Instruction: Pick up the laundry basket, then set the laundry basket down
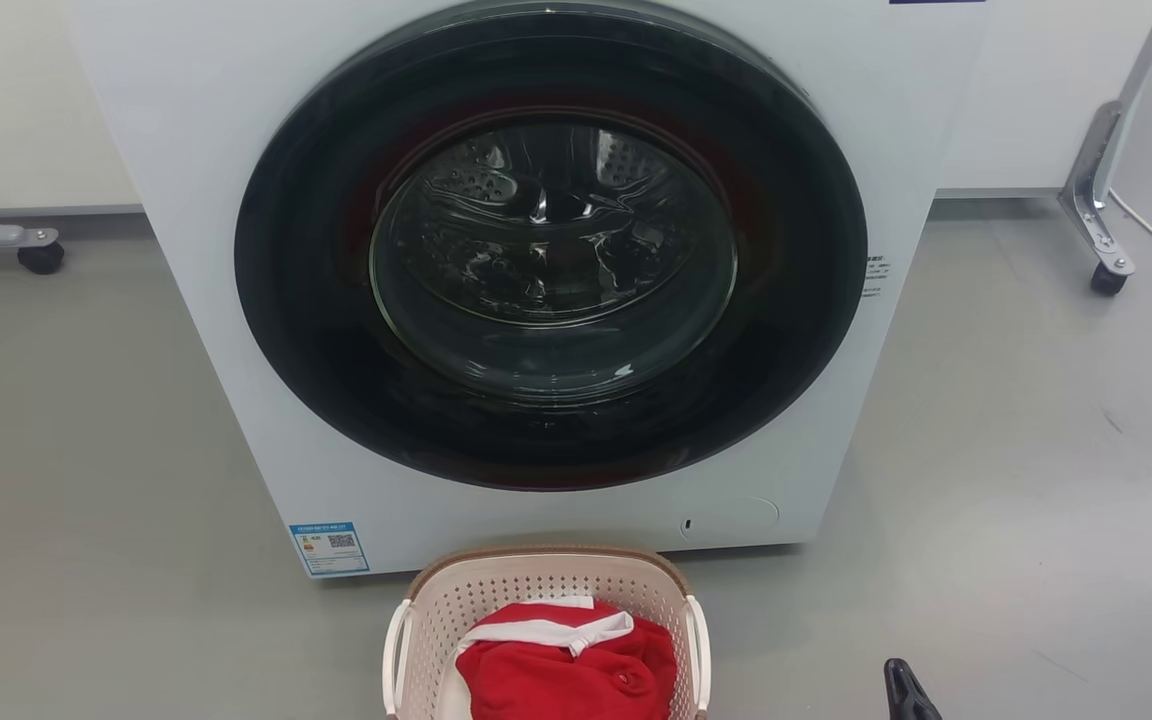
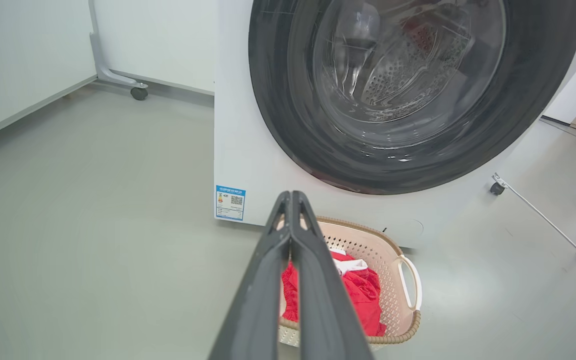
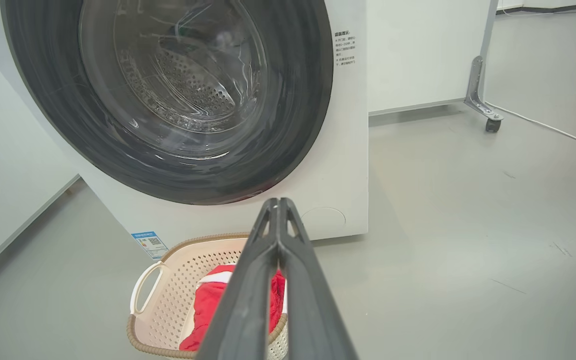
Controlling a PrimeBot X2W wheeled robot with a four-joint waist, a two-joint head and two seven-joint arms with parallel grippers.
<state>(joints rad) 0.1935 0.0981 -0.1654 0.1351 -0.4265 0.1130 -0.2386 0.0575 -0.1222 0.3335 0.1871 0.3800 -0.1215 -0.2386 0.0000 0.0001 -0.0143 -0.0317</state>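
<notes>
The laundry basket stands on the floor, right at the foot of the washer and below its round dark door, which is closed. It sits upright, and its far rim is just beside the washer's front. A red cloth with white trim lies bunched inside, and a white handle shows on each side.

The left gripper is clenched, with its two dark fingers pressed together along their length and nothing between them. In its wrist view they point toward the basket's near end. The right gripper is clenched the same way and is also empty. In the head view its tip shows to the right of the basket, apart from it.

A blue sticker sits at the washer's lower left corner. A metal leg on a wheel stands on the floor to the right, well away from the basket.
</notes>
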